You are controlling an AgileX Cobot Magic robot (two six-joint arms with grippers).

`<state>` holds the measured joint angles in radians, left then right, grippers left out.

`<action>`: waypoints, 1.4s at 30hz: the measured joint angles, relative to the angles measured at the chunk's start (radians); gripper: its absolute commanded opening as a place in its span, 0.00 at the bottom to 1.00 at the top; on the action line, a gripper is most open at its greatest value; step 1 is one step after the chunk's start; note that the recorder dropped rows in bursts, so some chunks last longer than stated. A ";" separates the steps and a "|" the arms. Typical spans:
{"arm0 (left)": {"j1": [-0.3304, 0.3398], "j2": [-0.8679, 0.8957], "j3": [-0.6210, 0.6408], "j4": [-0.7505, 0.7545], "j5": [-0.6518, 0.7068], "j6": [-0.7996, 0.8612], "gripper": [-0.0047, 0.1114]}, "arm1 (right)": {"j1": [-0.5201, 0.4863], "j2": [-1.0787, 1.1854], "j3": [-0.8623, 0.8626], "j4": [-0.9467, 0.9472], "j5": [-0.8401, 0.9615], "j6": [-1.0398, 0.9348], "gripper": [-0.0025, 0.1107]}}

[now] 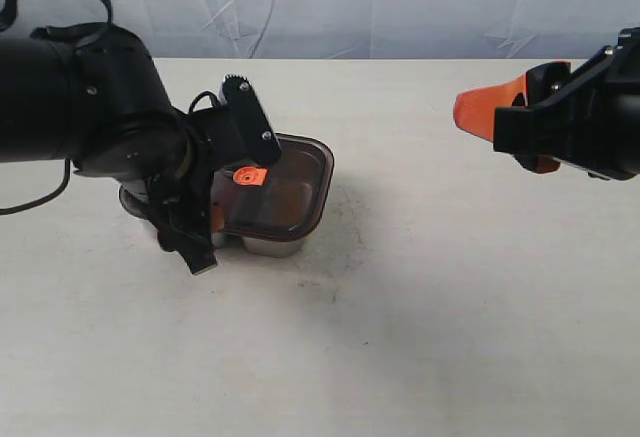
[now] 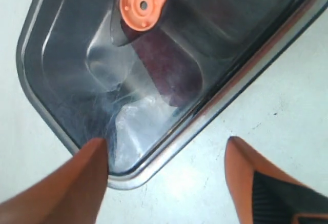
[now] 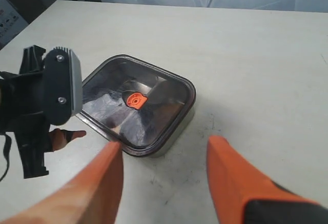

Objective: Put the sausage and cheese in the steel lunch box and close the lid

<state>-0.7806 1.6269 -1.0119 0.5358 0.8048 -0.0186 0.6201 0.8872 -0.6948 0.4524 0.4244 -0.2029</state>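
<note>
The dark translucent lid (image 1: 285, 182) lies on top of the steel lunch box (image 1: 268, 248), its orange valve tab (image 1: 252, 176) facing up. Through the lid (image 2: 77, 55) a dark red shape (image 2: 171, 73), likely the sausage, shows dimly. The cheese is not clearly visible; only a faint orange-brown patch (image 1: 291, 199) shows under the lid. My left gripper (image 2: 165, 147) is open at the box's near corner, one finger (image 2: 82, 178) over the lid's edge, the other (image 2: 246, 172) over the table. My right gripper (image 3: 166, 146) is open and empty, held high on the right, away from the box (image 3: 177, 134).
The left arm's black wrist (image 1: 120, 122) covers the box's left side. The right arm (image 1: 585, 117) hangs over the table's right part. A pale table (image 1: 430, 287) carries everything; a white backdrop (image 1: 330, 2) stands behind its far edge.
</note>
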 measured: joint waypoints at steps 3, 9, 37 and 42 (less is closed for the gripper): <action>0.000 -0.024 0.000 -0.019 0.049 0.000 0.38 | 0.000 0.000 0.000 0.000 0.000 0.005 0.41; 0.000 -0.065 0.000 -0.050 0.134 -0.076 0.04 | 0.000 0.000 0.000 -0.002 0.004 0.023 0.02; 0.150 -0.023 0.000 -0.536 0.063 -0.049 0.04 | 0.000 0.529 -0.127 0.005 -0.142 0.108 0.01; 0.150 0.017 0.000 -0.536 0.040 -0.049 0.04 | 0.000 0.679 -0.264 0.006 -0.037 0.108 0.01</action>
<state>-0.6307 1.6443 -1.0119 0.0000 0.8452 -0.0681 0.6201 1.5658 -0.9589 0.4583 0.3874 -0.0953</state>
